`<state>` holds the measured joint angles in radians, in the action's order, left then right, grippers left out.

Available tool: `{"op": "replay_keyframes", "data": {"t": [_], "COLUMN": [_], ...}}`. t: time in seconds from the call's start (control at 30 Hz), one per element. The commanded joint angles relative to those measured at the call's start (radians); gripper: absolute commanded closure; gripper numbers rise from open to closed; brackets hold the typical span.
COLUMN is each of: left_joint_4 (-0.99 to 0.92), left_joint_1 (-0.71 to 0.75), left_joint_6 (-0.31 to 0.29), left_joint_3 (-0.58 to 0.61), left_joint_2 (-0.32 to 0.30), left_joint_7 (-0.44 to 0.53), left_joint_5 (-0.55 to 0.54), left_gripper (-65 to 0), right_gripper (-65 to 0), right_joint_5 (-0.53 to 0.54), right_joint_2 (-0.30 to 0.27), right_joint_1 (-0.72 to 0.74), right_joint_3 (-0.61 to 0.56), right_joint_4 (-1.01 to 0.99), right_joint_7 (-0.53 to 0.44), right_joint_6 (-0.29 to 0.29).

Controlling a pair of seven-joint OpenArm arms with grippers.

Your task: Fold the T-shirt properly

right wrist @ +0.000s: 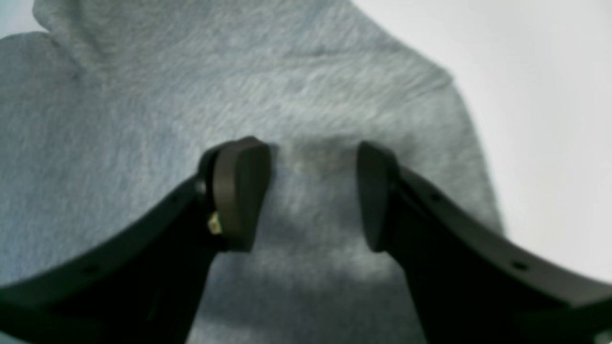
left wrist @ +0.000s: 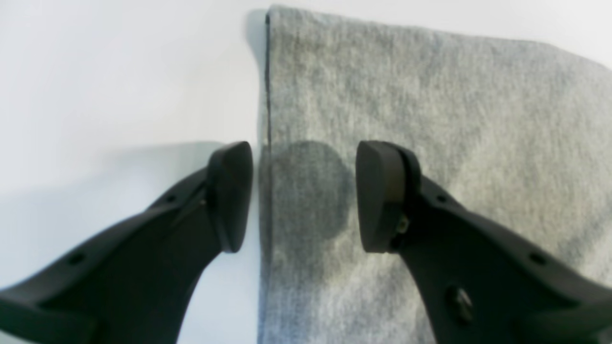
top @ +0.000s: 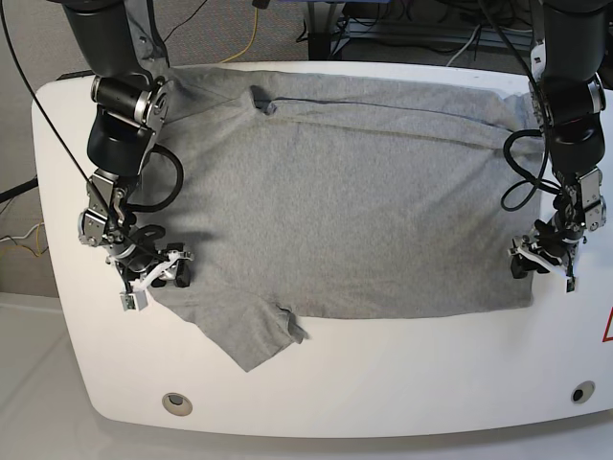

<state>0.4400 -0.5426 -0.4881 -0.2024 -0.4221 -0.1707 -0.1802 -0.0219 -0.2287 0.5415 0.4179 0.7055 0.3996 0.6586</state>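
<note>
- The white table (top: pixel 383 383) is filling most of the base view, and the T-shirt (top: pixel 354 201) is lying spread across it plain side up, one sleeve sticking out toward the lower left of the frame.
- The left gripper (top: pixel 543 261) is sitting at the right edge of the base view, at the shirt's lower corner; in its wrist view the fingers (left wrist: pixel 229 196) are standing spread, one over bare table, one over cloth, straddling the shirt's edge and pinching nothing.
- The right gripper (top: pixel 156 273) is hovering at lower left, near the sleeve's root; its fingers (right wrist: pixel 241 193) are parted over grey fabric, gripping nothing as far as I can tell.
- I judge the step to be lining up for the grasp that begins a fold.
- Next, both grippers are likely needing to drop and close on the near edge together, then lift it evenly.
</note>
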Motion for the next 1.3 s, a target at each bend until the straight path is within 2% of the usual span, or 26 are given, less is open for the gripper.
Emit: {"op": "replay_keyframes", "data": {"t": [0.0, 1.27], "left_joint_4": [0.017, -0.020], "left_joint_1": [-0.027, -0.033], "left_joint_6": [-0.006, -0.028], "left_joint_3": [0.000, 0.006], "left_joint_2": [-0.016, -0.004], "left_joint_7": [0.009, 0.021], "left_joint_5": [-0.006, -0.016], "left_gripper": [-33.3, -33.4], "right_gripper": [-31.9, -32.4], "right_joint_5": [0.016, 0.005], "right_joint_2": [-0.011, 0.001], "right_joint_1": [0.020, 0.003], "right_joint_3": [0.002, -0.008], "right_joint_4": [0.017, 0.023], "right_joint_7": [-0.019, -0.018], "right_joint_6": [0.013, 0.036]}}
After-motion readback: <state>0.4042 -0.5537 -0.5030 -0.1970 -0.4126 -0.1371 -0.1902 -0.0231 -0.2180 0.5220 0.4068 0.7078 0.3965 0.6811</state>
